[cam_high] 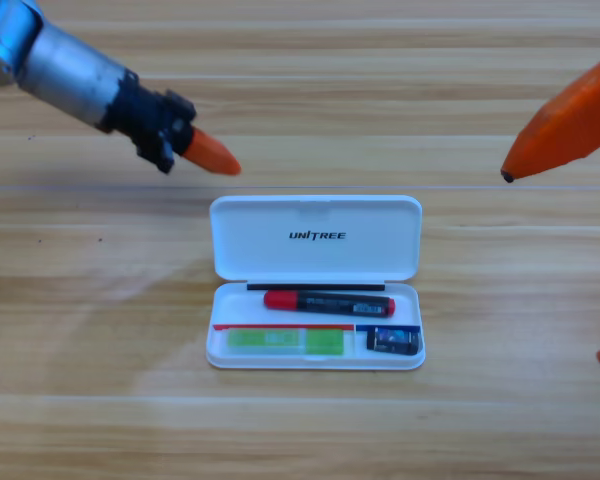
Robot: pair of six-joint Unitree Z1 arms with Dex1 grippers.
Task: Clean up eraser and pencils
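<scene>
Worktop (100,330) of pale striped wood is seen from above, with a white rectangular plastic case (316,238) marked "UNITREE" lying open on it, lid folded back toward the arms. The left tool (212,153), black-bodied with orange jaws on a grey arm, is held above the bare wood near the case's upper left corner, apart from it; its jaws are seen pressed together into one orange tip, and nothing is held. Below and to the right of that tool, inside the tray of the case, the red-ended pencil with a black barrel (329,302) is laid lengthwise along the upper row. The translucent green pencil (285,341) is laid in the lower left compartment, just under the red-ended one. The small dark blue eraser with a lighter blue sleeve (393,341) is set in the lower right compartment, beside the green pencil's end. The right tool (565,125) is seen large and partly cut off at the right edge, well apart from the case; whether it is wide or narrow cannot be told.
</scene>
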